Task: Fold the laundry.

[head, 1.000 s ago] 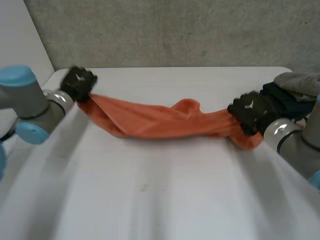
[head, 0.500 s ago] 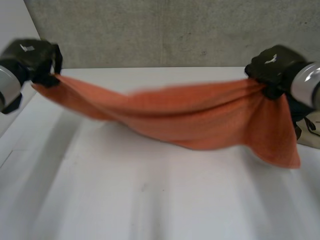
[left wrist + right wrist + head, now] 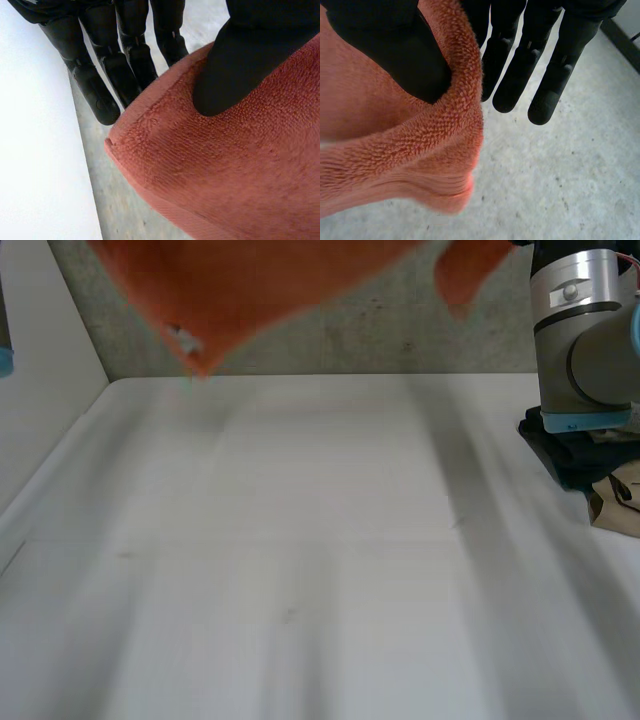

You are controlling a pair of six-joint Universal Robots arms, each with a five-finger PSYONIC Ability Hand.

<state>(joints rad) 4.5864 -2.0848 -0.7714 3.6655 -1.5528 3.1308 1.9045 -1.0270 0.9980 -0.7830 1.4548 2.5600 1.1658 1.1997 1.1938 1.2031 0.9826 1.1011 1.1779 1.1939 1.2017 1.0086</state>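
Note:
An orange towel (image 3: 250,290) hangs high above the white table (image 3: 300,560), spread between both hands, one corner with a small white label drooping low. In the left wrist view my left hand (image 3: 250,60) pinches a rounded edge of the towel (image 3: 225,170) under its thumb, the fingers straight behind the cloth. In the right wrist view my right hand (image 3: 395,45) presses its thumb onto a bunched edge of the towel (image 3: 395,150), its fingers straight beyond it. My right arm (image 3: 585,330) stands upright at the right.
A dark pile of laundry (image 3: 560,455) lies at the table's right edge, with a brown thing (image 3: 615,502) beside it. A grey wall runs behind the table. The table's left edge borders a white surface.
Both hands have risen from the table, pulling the towel taut and then lifting it well above the tabletop. The towel now hangs spread rather than bunched.

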